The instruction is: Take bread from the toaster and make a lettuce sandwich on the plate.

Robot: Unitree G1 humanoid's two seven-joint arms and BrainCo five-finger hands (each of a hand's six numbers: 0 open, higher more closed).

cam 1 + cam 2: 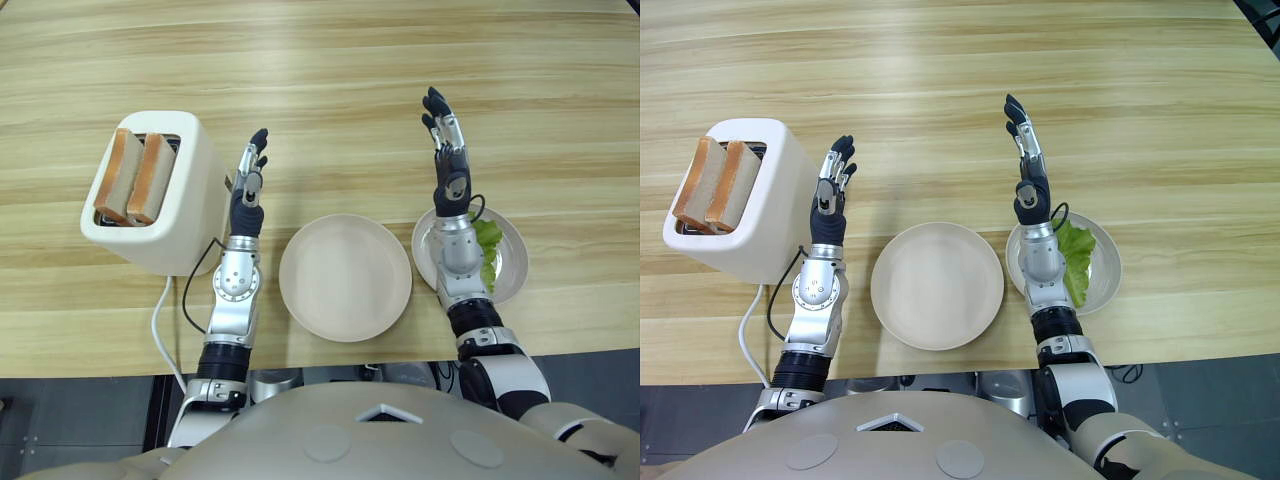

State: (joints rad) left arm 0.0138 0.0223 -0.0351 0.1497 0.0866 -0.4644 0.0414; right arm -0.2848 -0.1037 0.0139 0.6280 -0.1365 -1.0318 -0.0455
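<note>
Two brown-crusted white bread slices [135, 178] stand upright in the cream plastic toaster [195, 205] at the frame's left, so I'd bring my left hand [249, 188], fingers straight and empty beside it, over one slice and lift vertically.

Table [400, 60]: light wood, grain running left to right, spanning the full width and extending to the far limit of view. Lighting even, with a faint sheen on the far boards. Floor [80, 420]: dark grey, seen below the table's near edge.
</note>
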